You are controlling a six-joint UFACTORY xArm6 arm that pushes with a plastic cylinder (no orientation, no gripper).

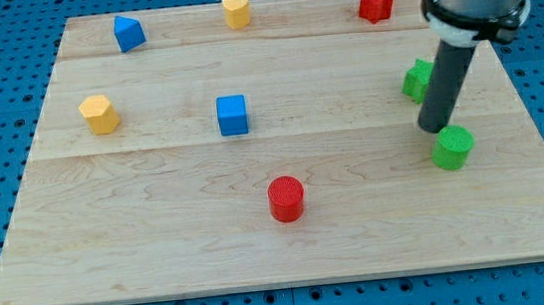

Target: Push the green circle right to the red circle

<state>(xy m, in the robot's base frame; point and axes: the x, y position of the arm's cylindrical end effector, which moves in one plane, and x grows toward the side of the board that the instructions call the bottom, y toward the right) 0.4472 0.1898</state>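
Observation:
The green circle stands near the board's right edge, level with the lower middle. The red circle stands at the bottom centre, far to the green circle's left and slightly lower. My tip touches the board just above and left of the green circle, right against its upper left edge. The rod rises up and to the right from there and covers part of the green star.
A blue cube sits left of centre. A yellow hexagon-like block is at the left. A blue block, a yellow heart and a red star-like block line the top of the wooden board.

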